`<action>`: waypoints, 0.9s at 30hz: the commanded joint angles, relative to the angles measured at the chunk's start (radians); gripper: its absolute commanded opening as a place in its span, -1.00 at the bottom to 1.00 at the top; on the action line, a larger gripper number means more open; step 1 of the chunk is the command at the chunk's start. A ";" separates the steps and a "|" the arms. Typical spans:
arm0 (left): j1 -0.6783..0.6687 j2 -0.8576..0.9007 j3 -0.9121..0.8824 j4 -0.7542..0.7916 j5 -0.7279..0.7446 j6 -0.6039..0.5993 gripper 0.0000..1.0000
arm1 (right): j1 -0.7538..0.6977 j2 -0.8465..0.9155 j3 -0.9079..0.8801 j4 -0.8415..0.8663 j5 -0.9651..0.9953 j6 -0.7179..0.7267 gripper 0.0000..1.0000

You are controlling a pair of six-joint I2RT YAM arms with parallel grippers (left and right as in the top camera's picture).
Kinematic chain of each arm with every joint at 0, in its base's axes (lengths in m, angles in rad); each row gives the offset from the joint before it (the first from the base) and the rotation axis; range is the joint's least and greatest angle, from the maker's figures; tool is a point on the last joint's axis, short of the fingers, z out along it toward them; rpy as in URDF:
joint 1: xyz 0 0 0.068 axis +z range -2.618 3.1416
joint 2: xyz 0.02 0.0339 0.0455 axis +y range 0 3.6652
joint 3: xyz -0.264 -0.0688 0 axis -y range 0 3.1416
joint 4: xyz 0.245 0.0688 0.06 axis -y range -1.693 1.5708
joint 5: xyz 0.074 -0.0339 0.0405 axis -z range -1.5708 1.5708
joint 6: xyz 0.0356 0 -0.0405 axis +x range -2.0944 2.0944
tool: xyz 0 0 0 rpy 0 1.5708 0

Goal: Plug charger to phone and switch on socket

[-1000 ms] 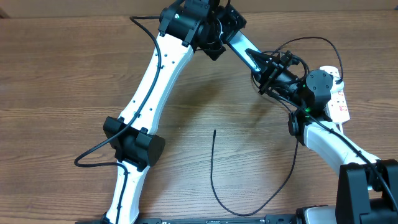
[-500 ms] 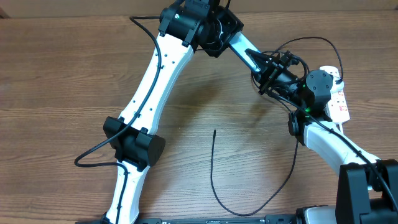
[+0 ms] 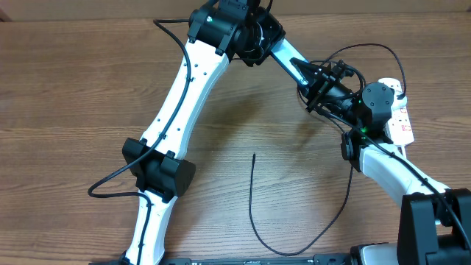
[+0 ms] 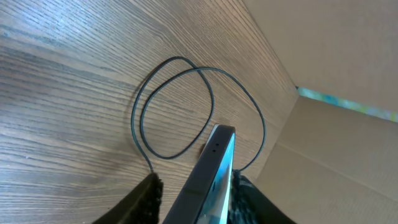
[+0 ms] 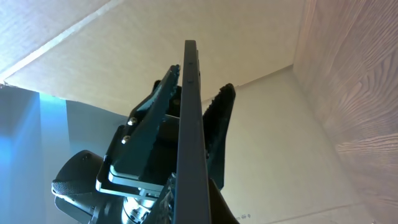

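Note:
The phone (image 3: 288,57), slim with a lit cyan screen, is held edge-up above the table between both grippers. My left gripper (image 3: 266,40) is closing on its far end, and my right gripper (image 3: 313,79) is shut on its near end. In the left wrist view the phone (image 4: 211,171) stands between my fingers (image 4: 196,202). In the right wrist view it (image 5: 188,124) shows edge-on between my fingers (image 5: 189,205). The charger (image 3: 254,221), a thin black cable, lies in a U on the table, its tip (image 3: 254,155) free. The white socket (image 3: 401,118) lies at the right, partly hidden by my right arm.
Loops of thin black cable (image 4: 174,106) lie on the wood beyond the phone in the left wrist view. A cardboard wall (image 4: 336,149) stands behind the table. Black robot wiring (image 3: 110,184) trails by the left arm.

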 commanded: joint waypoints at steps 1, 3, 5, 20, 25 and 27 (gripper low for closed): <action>0.000 -0.026 0.022 0.000 -0.017 0.002 -0.27 | -0.001 -0.006 0.019 0.021 -0.006 0.138 -0.92; 0.000 -0.026 0.022 0.000 -0.017 0.002 -0.29 | -0.001 -0.006 0.019 0.021 -0.006 0.138 -0.92; 0.000 -0.026 0.022 0.000 -0.019 0.002 -0.30 | -0.001 -0.006 0.019 0.021 -0.006 0.138 -0.92; 0.000 -0.026 0.021 -0.003 -0.032 0.002 -0.55 | -0.001 -0.006 0.019 0.021 -0.006 0.138 -0.92; 0.000 -0.026 0.021 -0.003 -0.032 0.001 -0.54 | -0.001 -0.006 0.019 0.021 -0.005 0.138 -0.92; 0.000 -0.026 0.021 0.002 -0.032 0.001 -0.54 | -0.001 -0.006 0.019 0.021 -0.005 0.138 -0.92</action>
